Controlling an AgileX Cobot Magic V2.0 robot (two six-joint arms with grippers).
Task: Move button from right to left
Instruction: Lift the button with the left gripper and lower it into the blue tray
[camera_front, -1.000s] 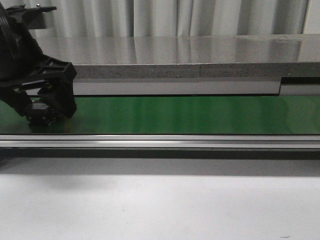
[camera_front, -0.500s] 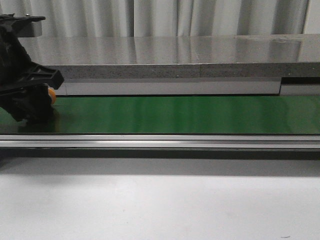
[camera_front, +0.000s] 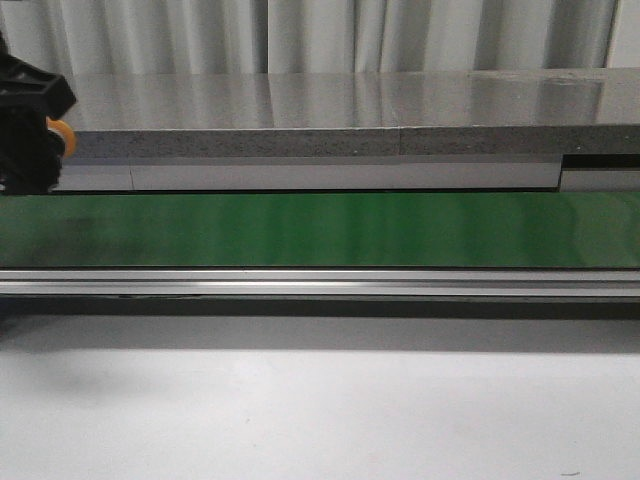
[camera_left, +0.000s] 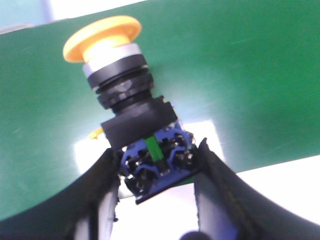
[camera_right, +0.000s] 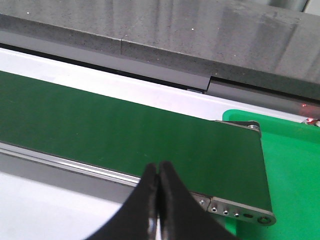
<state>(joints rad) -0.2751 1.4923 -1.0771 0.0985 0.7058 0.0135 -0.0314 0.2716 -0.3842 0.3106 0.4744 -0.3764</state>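
My left gripper (camera_left: 157, 165) is shut on the button (camera_left: 131, 117): its yellow round head points away from the wrist, and its dark body with a blue base and a green mark sits between the fingers (camera_left: 222, 180). It hangs above the green conveyor belt (camera_left: 240, 75). In the front view the left gripper (camera_front: 28, 130) is at the far left edge, lifted above the belt (camera_front: 330, 228), with an orange bit of the button (camera_front: 62, 136) showing. My right gripper (camera_right: 159, 172) is shut and empty over the near rail of the belt (camera_right: 100, 125); it does not show in the front view.
A grey stone-like counter (camera_front: 350, 110) runs behind the belt. A metal rail (camera_front: 320, 283) runs along the belt's near side, with the white table (camera_front: 320, 410) in front. A green tray (camera_right: 290, 165) lies past the belt's end in the right wrist view.
My left gripper has risen off the belt and moved left with the button, now partly out of the front view.
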